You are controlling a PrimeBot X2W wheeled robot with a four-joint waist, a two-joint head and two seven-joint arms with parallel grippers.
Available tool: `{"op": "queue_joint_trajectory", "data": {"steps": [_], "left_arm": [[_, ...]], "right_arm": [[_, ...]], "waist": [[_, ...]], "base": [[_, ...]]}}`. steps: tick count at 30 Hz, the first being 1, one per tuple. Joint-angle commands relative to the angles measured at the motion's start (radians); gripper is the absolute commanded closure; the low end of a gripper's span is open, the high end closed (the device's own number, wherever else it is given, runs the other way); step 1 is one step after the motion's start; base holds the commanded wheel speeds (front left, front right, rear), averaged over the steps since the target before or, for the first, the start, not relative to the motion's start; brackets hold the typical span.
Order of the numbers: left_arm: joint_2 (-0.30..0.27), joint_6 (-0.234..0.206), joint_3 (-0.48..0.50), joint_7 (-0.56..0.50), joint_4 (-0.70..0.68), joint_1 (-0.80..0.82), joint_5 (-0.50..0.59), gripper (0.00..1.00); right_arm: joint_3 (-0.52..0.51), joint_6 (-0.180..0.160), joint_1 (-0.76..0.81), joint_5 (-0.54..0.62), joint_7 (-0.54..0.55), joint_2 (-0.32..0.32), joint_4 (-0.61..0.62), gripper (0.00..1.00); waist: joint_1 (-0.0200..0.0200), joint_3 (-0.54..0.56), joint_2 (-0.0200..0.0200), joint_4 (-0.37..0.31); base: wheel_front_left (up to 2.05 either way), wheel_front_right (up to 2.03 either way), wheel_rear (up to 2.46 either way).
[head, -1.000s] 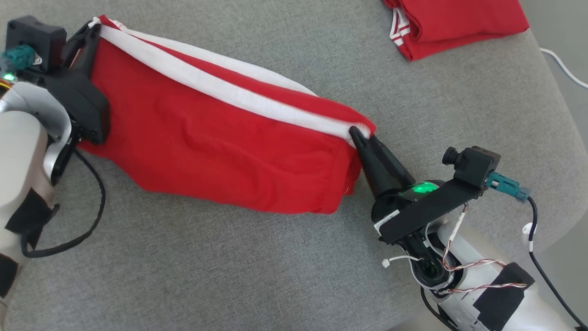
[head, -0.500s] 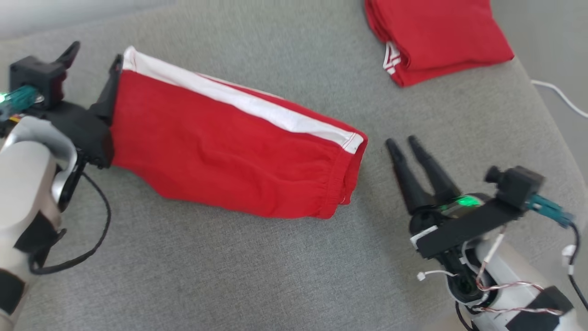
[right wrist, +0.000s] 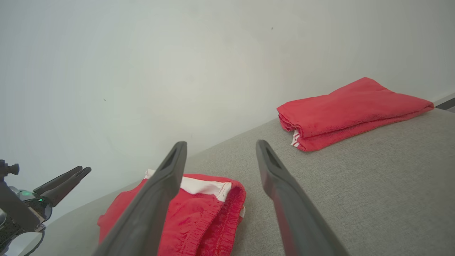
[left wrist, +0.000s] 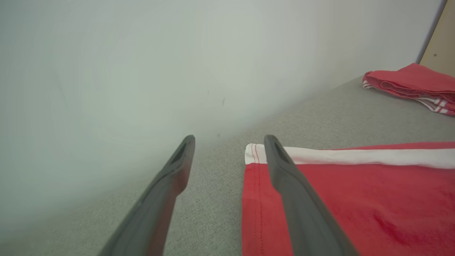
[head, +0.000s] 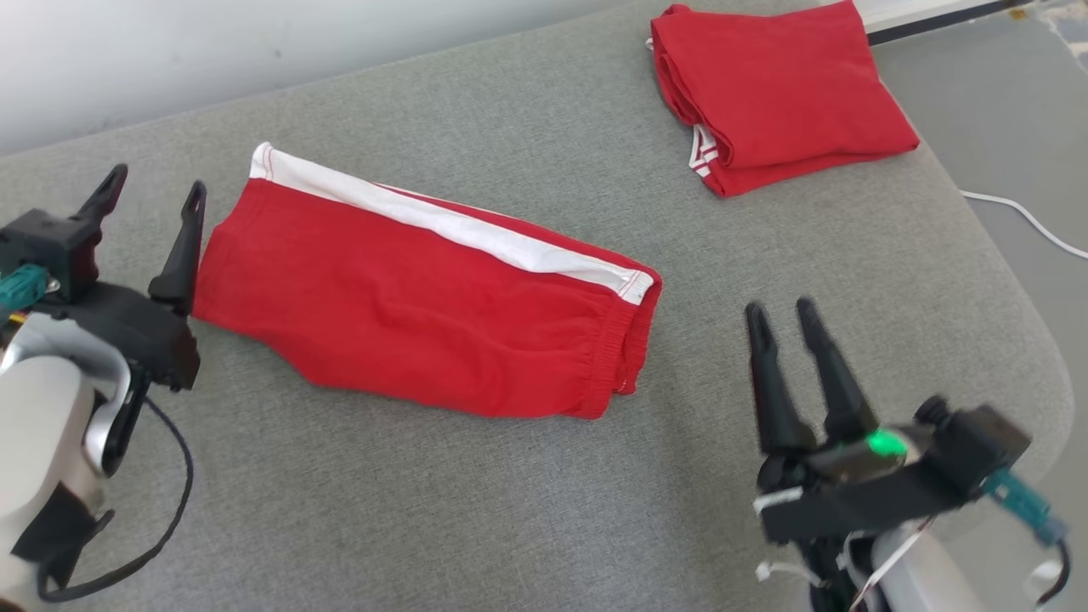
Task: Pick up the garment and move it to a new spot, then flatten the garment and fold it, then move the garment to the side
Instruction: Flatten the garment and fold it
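Note:
The garment (head: 408, 306) is a pair of red shorts with a white side stripe, lying folded on the grey cushion (head: 476, 476). Its hem end shows in the left wrist view (left wrist: 355, 199), its waistband end in the right wrist view (right wrist: 192, 213). My left gripper (head: 153, 191) stands open just left of the hem, with nothing between its fingers. Right of the elastic waistband and clear of it, my right gripper (head: 778, 314) is open too.
A second folded red garment (head: 778, 89) lies at the cushion's far right corner, also seen as a red stack (right wrist: 348, 110). A pale wall (head: 170, 51) runs behind. The cushion's right edge drops to the floor, where a white cable (head: 1028, 217) lies.
Both grippers have let go of the garment's ends and pulled back from it. The garment has settled flat on the cushion. The camera has tilted, bringing the wall into view.

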State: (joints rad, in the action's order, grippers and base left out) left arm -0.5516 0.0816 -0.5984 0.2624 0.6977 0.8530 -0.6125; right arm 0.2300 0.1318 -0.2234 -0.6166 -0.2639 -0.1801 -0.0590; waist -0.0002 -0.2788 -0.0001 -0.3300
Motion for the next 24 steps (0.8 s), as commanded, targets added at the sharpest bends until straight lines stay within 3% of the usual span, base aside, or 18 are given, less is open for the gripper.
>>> {"op": "queue_joint_trajectory", "data": {"steps": [1,6,13,24], "left_arm": [[-0.007,0.004,0.000,0.002,0.002,-0.016,-0.004,0.00],[-0.026,0.022,-0.007,-0.030,0.020,-0.035,-0.032,0.00],[-0.039,0.040,-0.043,-0.125,0.051,-0.050,-0.073,0.00],[-0.045,0.048,-0.108,-0.270,0.083,-0.049,-0.136,0.00]], "right_arm": [[-0.010,-0.003,0.016,0.026,0.000,0.010,0.007,0.00],[-0.008,-0.003,0.064,0.165,0.000,0.051,0.034,0.00],[0.023,-0.003,0.100,0.256,0.000,0.082,0.023,0.00],[0.038,-0.003,0.107,0.276,0.000,0.102,-0.001,0.00]], "waist": [[0.0002,0.000,0.0001,-0.004],[0.0002,-0.006,0.0001,-0.022],[0.0002,-0.013,0.0001,-0.037],[0.0002,-0.021,0.0001,-0.047]], "base": [[0.00,0.00,0.00],[0.00,0.00,0.00],[0.00,0.00,0.00],[0.00,0.00,0.00]]}}
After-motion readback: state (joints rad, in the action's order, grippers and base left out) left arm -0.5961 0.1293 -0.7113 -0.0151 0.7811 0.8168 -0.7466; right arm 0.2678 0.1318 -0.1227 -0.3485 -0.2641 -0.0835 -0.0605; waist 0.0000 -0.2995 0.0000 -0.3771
